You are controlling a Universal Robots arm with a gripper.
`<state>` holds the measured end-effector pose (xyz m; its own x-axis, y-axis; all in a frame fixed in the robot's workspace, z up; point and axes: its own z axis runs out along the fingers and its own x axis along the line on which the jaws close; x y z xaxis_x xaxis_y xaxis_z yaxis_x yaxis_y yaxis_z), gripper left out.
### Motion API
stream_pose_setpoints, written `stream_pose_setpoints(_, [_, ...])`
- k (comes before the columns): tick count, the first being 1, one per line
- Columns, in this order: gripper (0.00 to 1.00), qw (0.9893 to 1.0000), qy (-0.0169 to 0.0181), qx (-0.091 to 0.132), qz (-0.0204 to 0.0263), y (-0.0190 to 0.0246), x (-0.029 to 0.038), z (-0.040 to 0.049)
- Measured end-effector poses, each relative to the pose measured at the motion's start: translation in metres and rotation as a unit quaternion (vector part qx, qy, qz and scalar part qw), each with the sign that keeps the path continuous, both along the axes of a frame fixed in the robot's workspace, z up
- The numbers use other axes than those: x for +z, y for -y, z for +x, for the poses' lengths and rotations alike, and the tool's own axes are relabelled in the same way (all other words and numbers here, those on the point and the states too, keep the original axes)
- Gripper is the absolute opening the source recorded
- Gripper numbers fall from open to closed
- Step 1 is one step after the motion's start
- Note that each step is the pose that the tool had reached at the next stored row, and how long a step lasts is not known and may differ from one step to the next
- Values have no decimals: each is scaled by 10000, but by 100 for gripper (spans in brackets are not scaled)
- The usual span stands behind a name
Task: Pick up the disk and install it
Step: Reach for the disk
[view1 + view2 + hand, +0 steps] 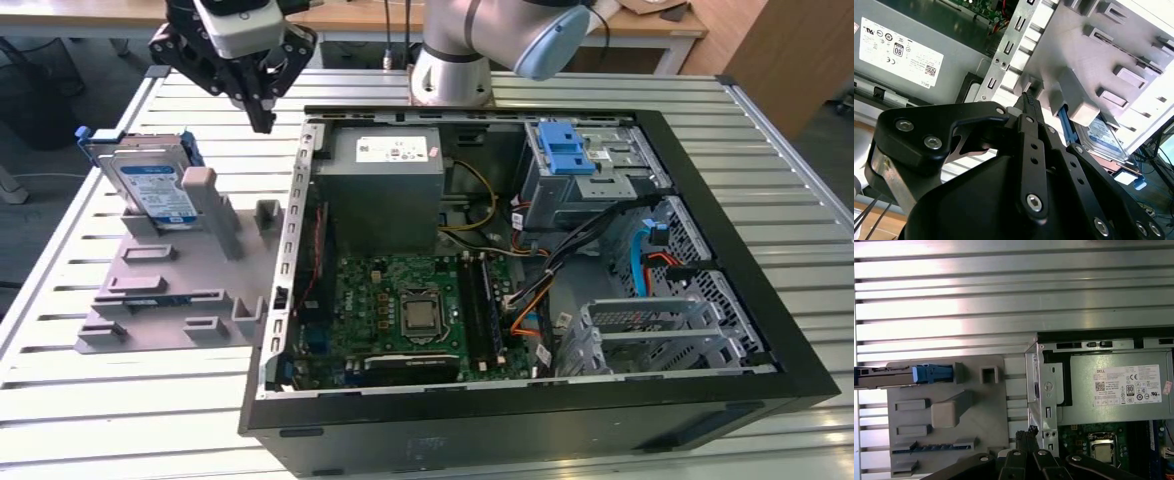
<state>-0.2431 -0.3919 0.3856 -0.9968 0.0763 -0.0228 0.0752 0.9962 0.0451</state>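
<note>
Currently: gripper closed and empty, disk parked in fixture

- Gripper hangs tips-down over the slatted table, between the grey fixture plate and the open computer case, just beside the case's corner. Both wrist views show the jaws pressed together with nothing between them.
- Disk stands on edge at the plate's end toward the arm's base, apart from the gripper. Its label side shows in the exterior view. A grey post of the plate covers part of that face.
- First wrist view: the disk is seen edge-on, with its blue rail toward the plate.
- Inside the case, the power supply lies nearest the gripper, with the motherboard beyond it.
- Drive cage with blue caddy sits toward the exterior view's right. The case wall and power supply lie between it and the gripper.
- Cables trail just beside the cage.
</note>
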Motion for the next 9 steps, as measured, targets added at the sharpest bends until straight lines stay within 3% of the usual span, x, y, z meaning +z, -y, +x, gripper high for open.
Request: stream_pose_setpoints(9, [11, 10000, 0, 0, 0, -4, -6, -24])
